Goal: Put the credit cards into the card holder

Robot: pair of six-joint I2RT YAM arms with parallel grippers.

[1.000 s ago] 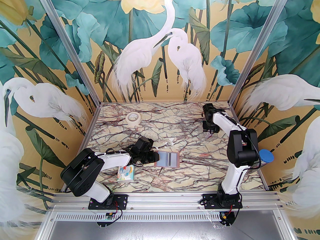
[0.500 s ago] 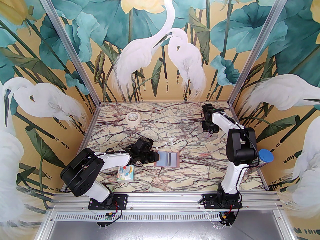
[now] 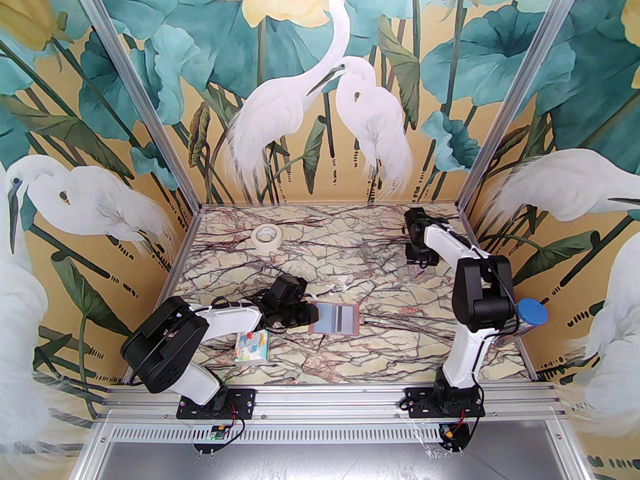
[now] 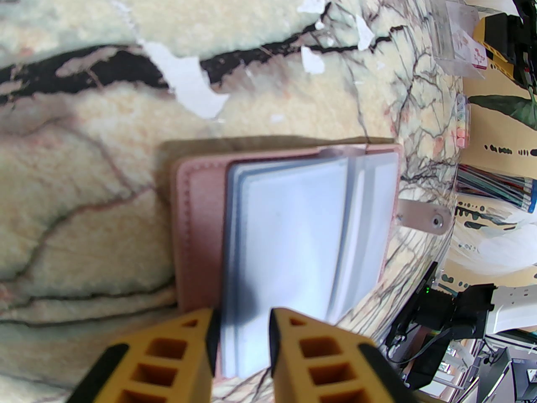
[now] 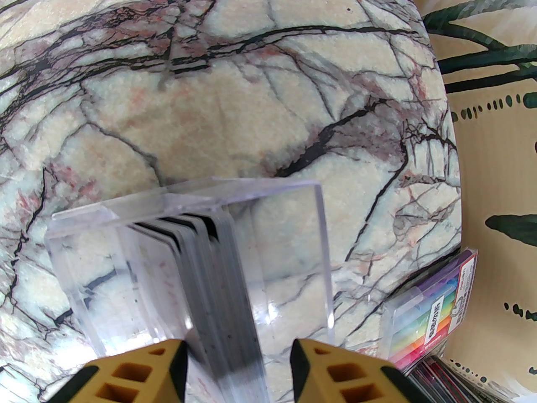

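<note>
The card holder (image 3: 336, 319) lies open at mid-table, its pink cover (image 4: 197, 233) underneath and the pale blue-grey pockets on top. My left gripper (image 3: 312, 313) sits at its left edge. In the left wrist view the left gripper (image 4: 241, 321) is open over the edge of those pockets. The credit cards (image 5: 226, 288) stand on edge as a dark and grey stack inside a clear plastic box (image 5: 289, 242) at the far right. My right gripper (image 5: 239, 351) is open over the box, one finger on each side of the stack, with a gap on the right side.
A tape roll (image 3: 266, 238) lies at the back left. A cartoon-printed tissue pack (image 3: 252, 348) lies beside the left arm. A blue-lidded container (image 3: 531, 313) stands by the right wall, and a pack of coloured pens (image 5: 432, 309) lies close to the box.
The right arm has shifted slightly over the clear box. The left arm and the card holder have stayed still.
</note>
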